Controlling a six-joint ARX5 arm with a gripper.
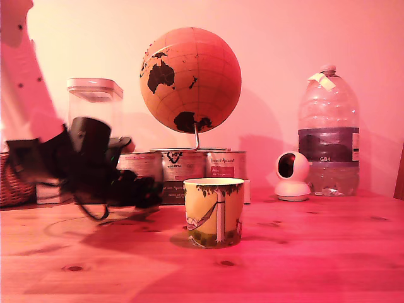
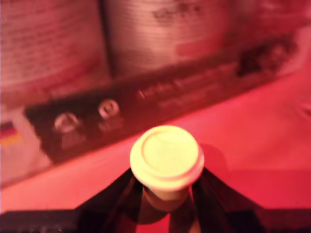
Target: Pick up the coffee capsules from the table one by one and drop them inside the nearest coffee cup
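Gripper [image 2: 166, 194] is clamped on one coffee capsule [image 2: 166, 158], raised above the table [image 1: 303, 252] at the exterior frame's left-centre, left of the yellow coffee cup [image 1: 214, 211] standing lower centre before silver tins [image 1: 189, 167].

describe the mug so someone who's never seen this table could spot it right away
Start at the orange globe standing on top of a row of silver tins at the back of the wooden table. In front of those tins, nearer the camera, stands the coffee cup. It is the only yellow item, with a drawn tree trunk and green foliage round its rim.
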